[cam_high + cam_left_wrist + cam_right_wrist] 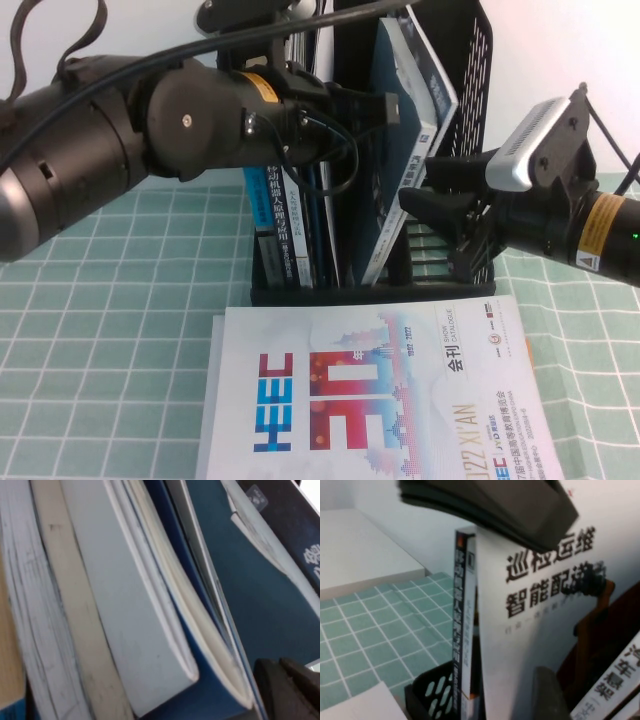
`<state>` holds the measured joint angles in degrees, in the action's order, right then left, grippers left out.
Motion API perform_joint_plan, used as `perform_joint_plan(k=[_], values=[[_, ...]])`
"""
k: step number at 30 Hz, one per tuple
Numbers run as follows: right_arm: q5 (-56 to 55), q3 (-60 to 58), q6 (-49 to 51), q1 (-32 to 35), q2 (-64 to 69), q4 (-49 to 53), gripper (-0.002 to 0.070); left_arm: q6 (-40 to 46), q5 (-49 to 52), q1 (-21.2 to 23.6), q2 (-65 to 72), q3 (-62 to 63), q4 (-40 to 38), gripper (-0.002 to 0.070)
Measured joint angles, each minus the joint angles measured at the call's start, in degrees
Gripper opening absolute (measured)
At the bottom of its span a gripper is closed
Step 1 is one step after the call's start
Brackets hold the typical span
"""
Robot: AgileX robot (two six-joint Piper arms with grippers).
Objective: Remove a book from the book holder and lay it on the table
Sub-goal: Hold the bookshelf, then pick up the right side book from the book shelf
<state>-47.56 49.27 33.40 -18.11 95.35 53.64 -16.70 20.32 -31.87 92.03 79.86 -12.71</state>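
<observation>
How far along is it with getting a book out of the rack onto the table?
Done: a white catalogue already lies flat on the table. In hand: nothing visibly; the left hand reaches into the books in the rack, and the right hand is open beside it. Left: pulling a book out and laying it down.

The book holder (470,150) stands on the table (110,330) behind a flat-lying catalogue (370,400), books upright inside.

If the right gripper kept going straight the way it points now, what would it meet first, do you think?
Most likely the tilted blue-covered book in the book holder. The right gripper, fingers apart, points at its lower edge from the right side; depth is hard to judge.
</observation>
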Motion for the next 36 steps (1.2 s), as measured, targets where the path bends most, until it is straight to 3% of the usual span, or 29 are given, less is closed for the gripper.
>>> perform_joint_plan(k=[12, 17, 23, 36], values=[[4.87, 0.33, 6.29, -0.13, 0.0, 5.12, 0.0376, 2.95, 3.97, 0.0, -1.19, 0.0, 0.0, -0.0003], [8.09, 0.44, 0.16, -0.13, 0.0, -4.79, 0.0374, 3.43, 4.24, 0.0, -2.55, 0.0, 0.0, -0.0003], [3.44, 0.83, -7.89, -0.13, 0.0, -17.54, 0.036, 4.74, 5.55, 0.0, -2.77, 0.0, 0.0, -0.0003], [4.95, 7.33, -8.86, -0.52, 0.22, -21.14, 0.0328, 5.07, 7.35, 0.0, -2.77, 0.0, 0.0, -0.0003]])
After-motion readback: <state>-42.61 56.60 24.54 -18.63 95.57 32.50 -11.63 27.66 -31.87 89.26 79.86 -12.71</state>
